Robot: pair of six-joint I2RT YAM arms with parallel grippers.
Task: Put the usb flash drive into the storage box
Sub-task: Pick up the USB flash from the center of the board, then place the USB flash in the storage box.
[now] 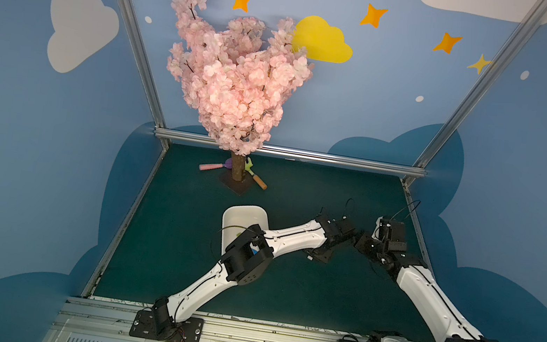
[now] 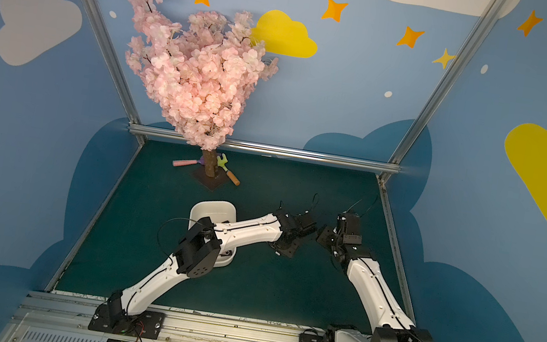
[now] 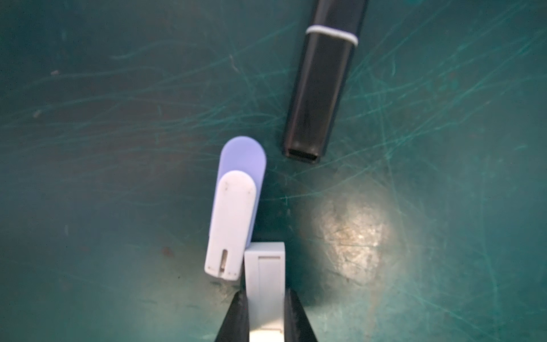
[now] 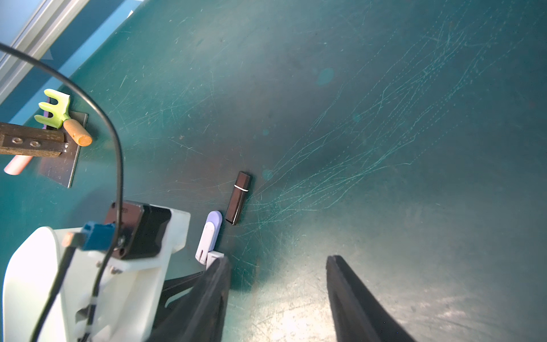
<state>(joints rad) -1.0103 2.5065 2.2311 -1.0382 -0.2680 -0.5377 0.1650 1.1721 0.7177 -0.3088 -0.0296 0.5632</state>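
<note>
Blue booth walls with painted clouds and stars. The floor is one dark green mat (image 1: pixel 283 291), and my left wrist view shows it scuffed with pale scratches and one worn, shiny patch.

Count: two arms, one storage box (image 1: pixel 246 217), one pink blossom tree (image 1: pixel 238 74) on a dark square plate. Two toy tools lie at its trunk, a green rake (image 4: pixel 56 109) and a pink-handled shovel (image 1: pixel 214 166). Three flash drives outside the box.

The drives read clearly only from the wrist cameras.
- black flash drive (image 3: pixel 319 88): glossy and boxy, with a thin white band near one end.
- lilac flash drive (image 3: pixel 236 207): round-ended, with a matte white cover over a lilac body.
- grey-white flash drive (image 3: pixel 265 260): a squared block with a recessed panel, just beside the lilac one. The black one lies apart.

None of them is in the box, but a few other small things are.

Left gripper (image 3: pixel 265 293): black fingers clamped tight on the grey-white flash drive, one on each side, down at the mat.

Right gripper (image 4: pixel 278 259): fingers spread, bare mat between them, holding nothing.

The box shows only in the top views. It is a white, smooth plastic tub, shallow and rounded, with a thick rim, and it sits partly under the left arm's elbow. The left gripper is to the right of the box and outside it, facing the right gripper. From up there the drives are hidden except for a white speck under the left gripper, and I cannot tell which drive that is.
</note>
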